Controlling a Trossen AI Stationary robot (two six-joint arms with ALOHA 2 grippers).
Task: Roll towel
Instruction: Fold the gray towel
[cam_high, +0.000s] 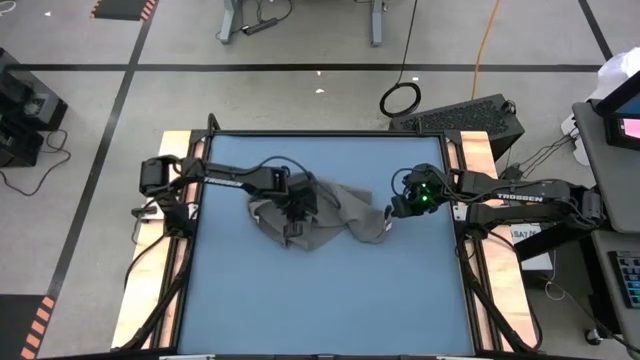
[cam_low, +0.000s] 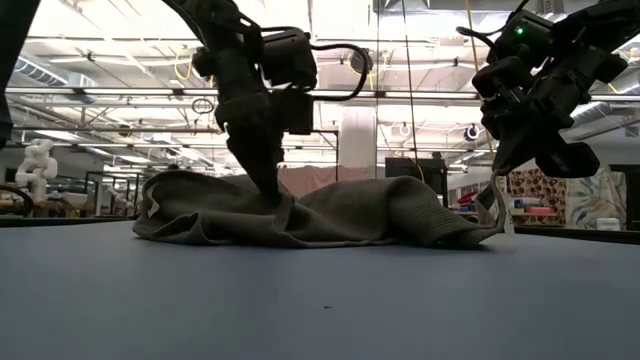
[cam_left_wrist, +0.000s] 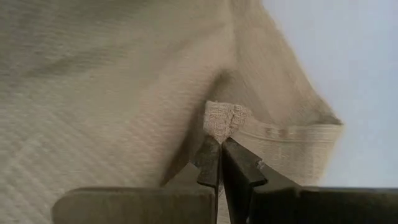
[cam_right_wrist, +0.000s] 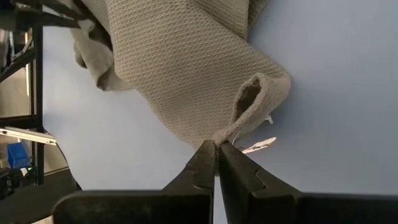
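Towel (cam_high: 325, 215) bunched on the blue table (cam_high: 330, 300), toward the far half, between the two arms. Crumpled rather than flat: a low ridge of folds in the low view (cam_low: 330, 215), highest at the left end, tapering to the right corner. Waffle-weave fabric, grey-beige, soft, with a stitched hem and a small white tag (cam_right_wrist: 258, 145) near one corner.

Left gripper (cam_high: 291, 232) down on the left-middle part of the heap, fingers pressed together on a small pinch of cloth; in the left wrist view a puckered tuft of weave (cam_left_wrist: 224, 121) sits right at the closed tips (cam_left_wrist: 219, 152). Right gripper (cam_high: 392, 212) at the towel's right edge, raised a little above the tabletop, jaws likewise closed on the corner; in the right wrist view a thin twisted strand of hem runs into the tips (cam_right_wrist: 217, 152), with a curled loop of fabric just beyond.

Tabletop smooth, matte, bordered by a dark frame and wooden side rails (cam_high: 150, 300). Beyond the table: grey floor with black tape lines, a coiled cable (cam_high: 400, 98), a dark keyboard-like case (cam_high: 460, 115). Nothing lying between either gripper and the cloth.
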